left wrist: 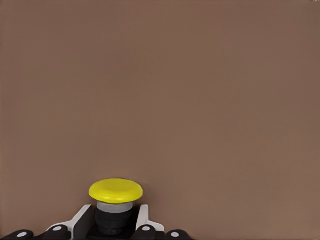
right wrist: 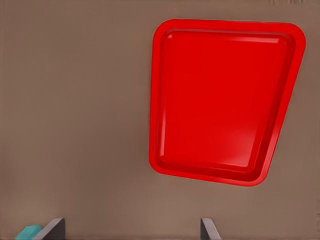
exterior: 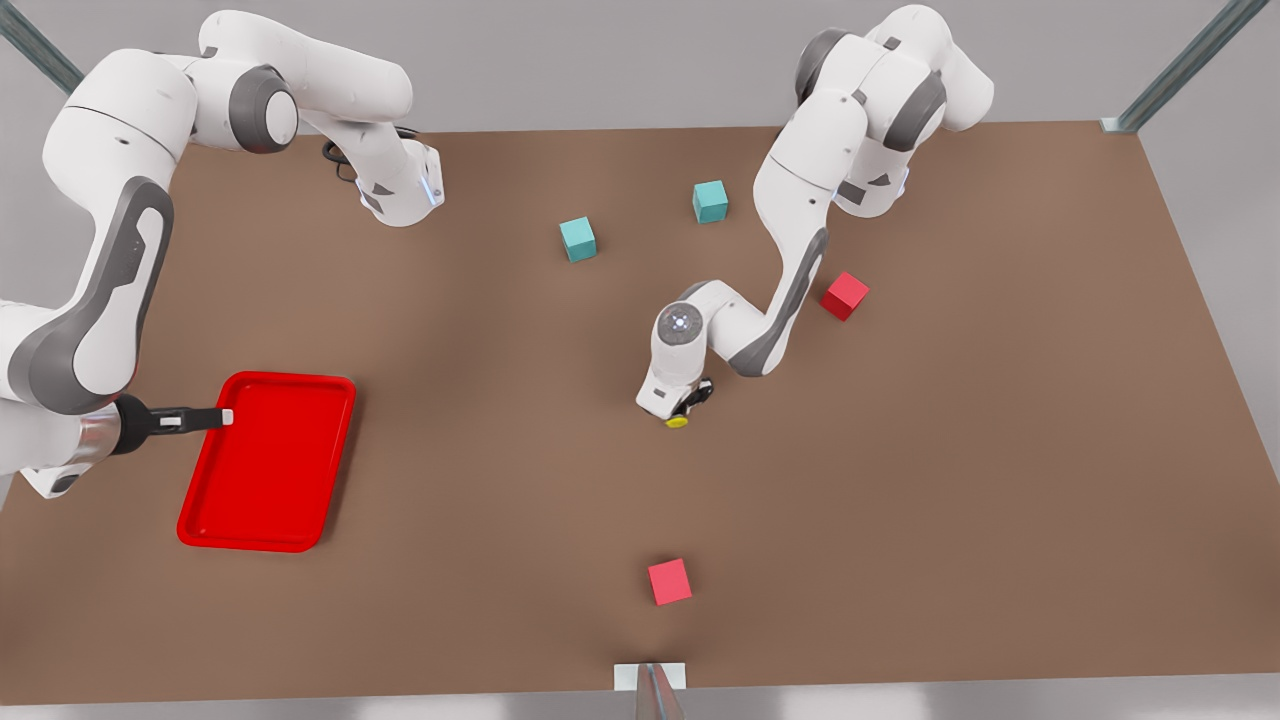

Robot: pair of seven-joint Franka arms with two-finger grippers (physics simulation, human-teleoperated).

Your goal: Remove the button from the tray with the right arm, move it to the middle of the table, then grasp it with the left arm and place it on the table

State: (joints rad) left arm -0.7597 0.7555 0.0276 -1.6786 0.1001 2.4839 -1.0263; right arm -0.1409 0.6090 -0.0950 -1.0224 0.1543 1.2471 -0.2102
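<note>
The button (left wrist: 116, 191), a yellow cap on a dark body, sits between the fingers of my left gripper (left wrist: 114, 226), which is shut on it. In the front view that left gripper (exterior: 688, 402) is low over the middle of the brown table (exterior: 1000, 450), with the yellow button (exterior: 677, 421) at its tip; whether it touches the table I cannot tell. The red tray (exterior: 270, 470) lies at the front view's left with nothing in it. My right gripper (exterior: 218, 418) hangs over the tray's edge, open and holding nothing. The right wrist view shows the tray (right wrist: 220, 100) and the right gripper (right wrist: 132, 235).
Two teal cubes (exterior: 577, 239) (exterior: 710, 201) lie behind the left gripper. One red cube (exterior: 845, 295) sits beside the left arm's forearm, another (exterior: 669, 581) near the table's front edge. A teal cube corner (right wrist: 27, 232) shows by a right fingertip.
</note>
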